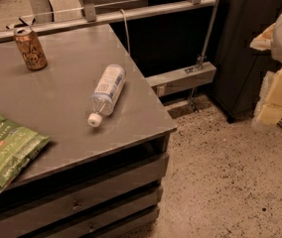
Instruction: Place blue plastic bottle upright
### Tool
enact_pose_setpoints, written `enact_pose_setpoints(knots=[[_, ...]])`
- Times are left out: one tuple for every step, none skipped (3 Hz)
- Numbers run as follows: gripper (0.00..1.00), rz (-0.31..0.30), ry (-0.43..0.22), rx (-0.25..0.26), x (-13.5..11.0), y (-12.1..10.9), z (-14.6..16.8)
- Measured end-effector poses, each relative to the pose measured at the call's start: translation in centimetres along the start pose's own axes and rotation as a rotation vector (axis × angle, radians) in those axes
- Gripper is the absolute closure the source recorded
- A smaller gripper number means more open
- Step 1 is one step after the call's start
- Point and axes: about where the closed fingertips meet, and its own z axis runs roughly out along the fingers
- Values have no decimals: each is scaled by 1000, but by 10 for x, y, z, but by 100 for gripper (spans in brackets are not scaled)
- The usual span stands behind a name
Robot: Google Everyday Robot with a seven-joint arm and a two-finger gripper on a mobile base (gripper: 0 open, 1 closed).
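The blue plastic bottle point(106, 93) is a small clear bottle with a white cap and a white-and-pale-blue label. It lies on its side near the right edge of the grey table point(61, 93), with the cap pointing toward the front left. My gripper point(276, 97) is at the right edge of the view, pale yellow and white. It hangs over the floor, well to the right of the table and apart from the bottle.
An orange-brown drink can point(30, 48) stands upright at the table's back left. A green chip bag point(7, 148) lies at the front left. A metal rail point(131, 15) runs behind the table. Speckled floor point(225, 172) lies to the right, with a dark cabinet point(245, 43) behind it.
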Motion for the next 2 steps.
enact_pose_setpoints(knots=[[0,0,0,0,0,0,0],[0,-15,-21,7,-4,-3,-1]])
